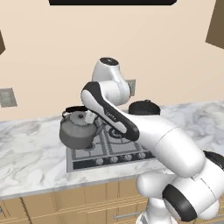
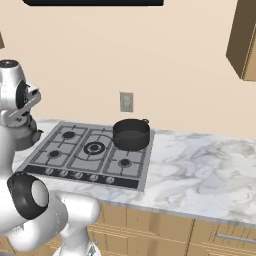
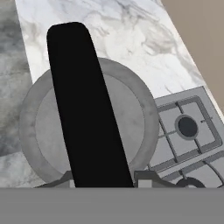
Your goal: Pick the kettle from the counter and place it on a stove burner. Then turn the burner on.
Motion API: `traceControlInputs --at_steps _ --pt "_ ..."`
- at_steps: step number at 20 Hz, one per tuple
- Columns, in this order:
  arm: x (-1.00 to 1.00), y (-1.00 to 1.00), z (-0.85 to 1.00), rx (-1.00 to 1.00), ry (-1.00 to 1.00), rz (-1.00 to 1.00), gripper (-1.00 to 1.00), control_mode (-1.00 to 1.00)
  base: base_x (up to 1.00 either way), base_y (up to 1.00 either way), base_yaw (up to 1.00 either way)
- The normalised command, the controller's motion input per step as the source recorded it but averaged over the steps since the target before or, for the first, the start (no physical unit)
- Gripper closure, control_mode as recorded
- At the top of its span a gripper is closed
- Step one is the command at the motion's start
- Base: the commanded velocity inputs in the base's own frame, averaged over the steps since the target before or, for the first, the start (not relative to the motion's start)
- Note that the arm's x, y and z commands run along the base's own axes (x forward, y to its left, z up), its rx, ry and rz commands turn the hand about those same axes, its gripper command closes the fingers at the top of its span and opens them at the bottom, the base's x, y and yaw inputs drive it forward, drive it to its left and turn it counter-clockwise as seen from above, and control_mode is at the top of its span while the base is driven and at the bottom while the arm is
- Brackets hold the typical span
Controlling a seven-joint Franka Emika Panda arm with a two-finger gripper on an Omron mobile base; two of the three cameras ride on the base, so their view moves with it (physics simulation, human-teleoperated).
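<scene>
Kettle (image 1: 78,130) hangs lifted above the left edge of the steel cooktop (image 1: 109,151). Gripper (image 1: 89,116) is closed on its black handle (image 3: 85,109). Further right, a black pot (image 2: 131,134) sits on a rear burner.

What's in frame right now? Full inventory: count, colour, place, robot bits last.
kettle: 1, grey metal with black arched handle, lifted over the cooktop's left edge, hanging from the gripper
black pot: 1, black, on the cooktop's rear right burner
cooktop: 1, steel with grey grates, set into the counter
stove burners: 5, black caps under the grates, across the cooktop
knobs: 5, silver-grey, along the cooktop's front strip
counter: 1, white-and-grey marble, wood fronts below
wall outlets: 2, grey, one on the wall behind the cooktop, one further left
gripper: 1, shut on the kettle's handle
arm: 1, white with dark joints
</scene>
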Motion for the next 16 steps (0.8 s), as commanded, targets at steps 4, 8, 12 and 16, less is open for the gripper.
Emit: traceControlInputs --at_steps 4,8,12,16 --pt "0.29 -0.07 -0.01 -0.03 0.06 0.00 1.00 -1.00 0.00 0.00 0.00" --pt "0.41 -0.28 -0.08 -0.04 0.05 0.00 1.00 -1.00 0.00 0.00 0.00" --pt "0.47 -0.24 -0.20 -0.13 0.04 0.00 1.00 -1.00 0.00 0.00 0.00" --pt "0.42 -0.04 -0.27 -0.19 0.06 0.00 1.00 -1.00 0.00 0.00 0.00"
